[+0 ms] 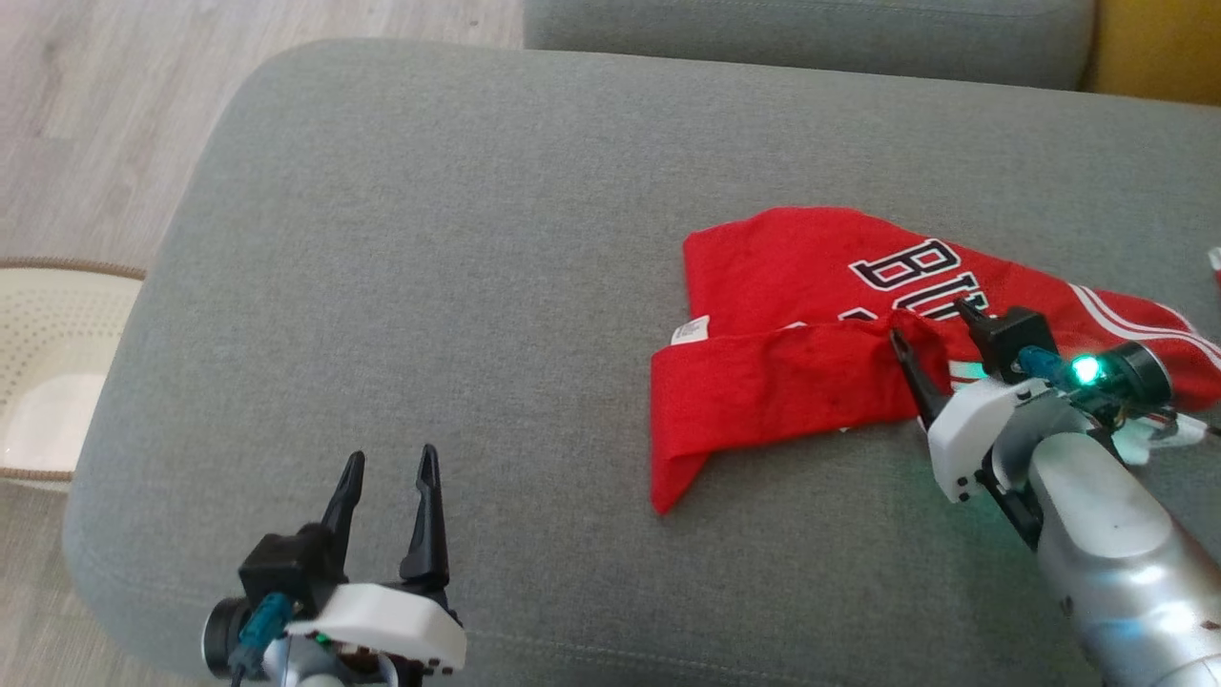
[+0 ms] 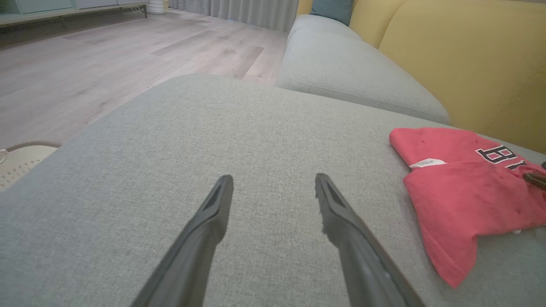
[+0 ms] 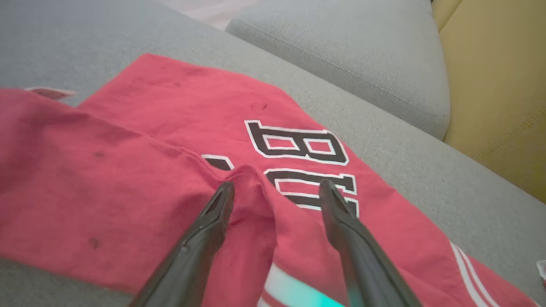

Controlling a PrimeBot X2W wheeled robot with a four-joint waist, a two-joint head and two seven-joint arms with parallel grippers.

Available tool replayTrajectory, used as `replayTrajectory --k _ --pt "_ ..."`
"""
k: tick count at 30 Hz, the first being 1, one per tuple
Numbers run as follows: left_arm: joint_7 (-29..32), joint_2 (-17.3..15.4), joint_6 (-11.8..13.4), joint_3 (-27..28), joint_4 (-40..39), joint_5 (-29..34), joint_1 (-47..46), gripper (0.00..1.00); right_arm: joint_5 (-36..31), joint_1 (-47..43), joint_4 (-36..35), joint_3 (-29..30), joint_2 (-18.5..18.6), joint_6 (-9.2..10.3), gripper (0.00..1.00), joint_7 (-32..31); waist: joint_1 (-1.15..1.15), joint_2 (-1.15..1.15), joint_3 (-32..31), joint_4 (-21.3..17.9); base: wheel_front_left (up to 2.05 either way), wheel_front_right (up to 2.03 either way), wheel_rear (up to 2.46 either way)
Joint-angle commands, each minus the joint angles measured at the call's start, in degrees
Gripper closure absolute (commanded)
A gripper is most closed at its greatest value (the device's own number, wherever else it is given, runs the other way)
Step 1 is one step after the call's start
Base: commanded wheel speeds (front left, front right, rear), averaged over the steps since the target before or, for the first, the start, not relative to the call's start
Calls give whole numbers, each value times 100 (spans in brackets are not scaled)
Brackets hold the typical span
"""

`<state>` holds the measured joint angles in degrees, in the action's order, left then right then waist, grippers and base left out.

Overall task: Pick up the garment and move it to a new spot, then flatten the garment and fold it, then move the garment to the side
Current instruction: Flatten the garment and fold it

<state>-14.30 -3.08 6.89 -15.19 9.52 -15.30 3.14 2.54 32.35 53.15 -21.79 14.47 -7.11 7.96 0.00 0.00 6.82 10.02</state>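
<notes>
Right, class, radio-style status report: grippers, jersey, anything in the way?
Left gripper open above bare cushion. Right gripper open, astride a raised fold. Jersey rumpled, part folded over. Nothing in the way.

My left hand [image 1: 391, 454] hangs low with fingers spread wide; my right hand [image 1: 927, 320] reaches forward, fingers also wide apart.

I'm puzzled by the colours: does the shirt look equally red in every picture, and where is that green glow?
Head view: the jersey is saturated red; a green lamp glares behind the right pincer. Left wrist view: it looks paler, pinkish. Right wrist view: pinkish too, with teal glow on it at the bottom edge.
</notes>
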Motion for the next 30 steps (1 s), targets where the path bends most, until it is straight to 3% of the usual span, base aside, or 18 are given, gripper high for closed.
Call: replayTrajectory --k 1,3,5,7,12,17,30 --pt "-70 20 27 182 -182 -18 -261 0 -35 131 -57 -62 -10 -37 0 17 0 0 16 25 0 0 0" --pt "-70 20 34 176 -183 -27 -272 0 -69 215 192 -78 -40 -37 50 -42 0 0 25 47 0 0 0" --pt "-70 20 45 178 -192 -36 -276 0 -71 294 394 -108 -68 -37 70 -69 0 0 34 45 0 0 0" --pt "-70 20 52 185 -199 -41 -276 0 -63 376 540 -134 -91 -37 100 -23 0 0 41 25 0 0 0" --pt "-70 20 65 220 -212 -33 -257 0 27 548 672 -148 -163 -37 100 305 0 0 17 -124 0 0 0" --pt "-70 20 66 285 -217 -17 -213 0 155 514 357 -176 -220 -37 100 595 0 0 -61 -392 0 0 0" --pt "-70 20 4 441 -255 62 -182 0 315 -1094 -1806 -122 -6 -37 100 661 0 0 -80 -1369 0 0 0"
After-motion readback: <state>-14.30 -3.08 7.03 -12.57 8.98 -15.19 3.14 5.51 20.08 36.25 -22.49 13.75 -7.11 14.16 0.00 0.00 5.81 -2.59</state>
